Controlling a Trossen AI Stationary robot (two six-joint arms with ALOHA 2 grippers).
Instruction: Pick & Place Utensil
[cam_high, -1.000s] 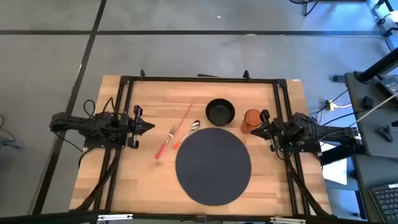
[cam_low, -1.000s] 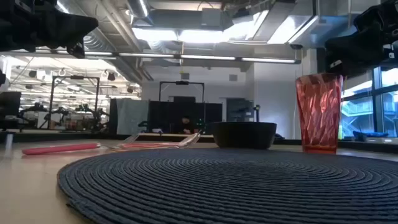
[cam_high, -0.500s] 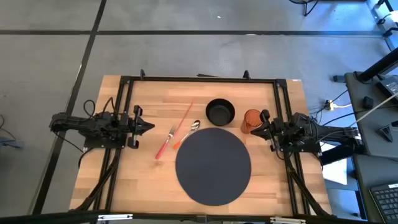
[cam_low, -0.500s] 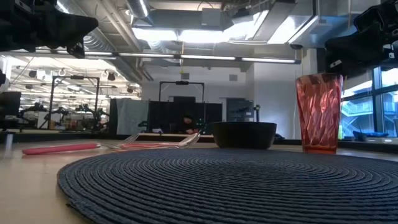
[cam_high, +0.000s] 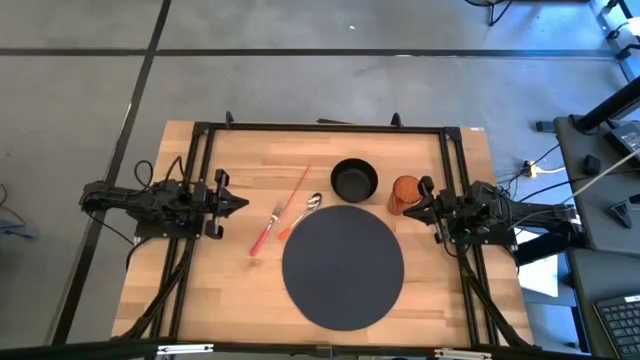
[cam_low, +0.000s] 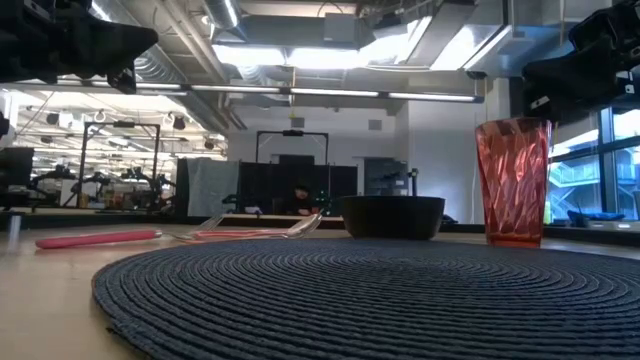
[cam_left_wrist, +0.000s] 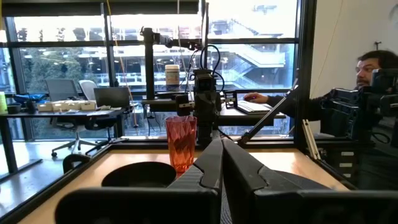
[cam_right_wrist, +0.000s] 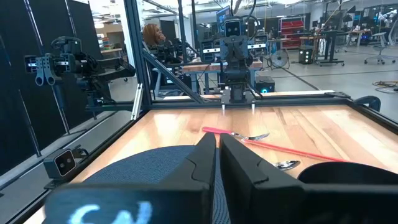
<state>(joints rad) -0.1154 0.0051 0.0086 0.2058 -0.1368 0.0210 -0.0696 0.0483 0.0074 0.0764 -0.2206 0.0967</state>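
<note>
A fork with a red handle (cam_high: 264, 231) lies flat on the wooden table, left of the round dark placemat (cam_high: 343, 265). Beside it lie a spoon (cam_high: 300, 216) and a thin orange stick-like utensil (cam_high: 296, 188). In the right wrist view the fork (cam_right_wrist: 237, 134) and the spoon (cam_right_wrist: 286, 165) show beyond the fingers. My left gripper (cam_high: 243, 205) (cam_left_wrist: 222, 152) hovers shut at the table's left, just left of the fork. My right gripper (cam_high: 420, 207) (cam_right_wrist: 217, 152) hovers shut at the table's right, next to the red cup (cam_high: 405, 193).
A black bowl (cam_high: 354, 180) stands behind the placemat, with the red faceted cup (cam_low: 514, 180) to its right. A black frame (cam_high: 320, 128) runs along the table's far and side edges. Bare wood lies near the table's left front. A person sits in the room beyond.
</note>
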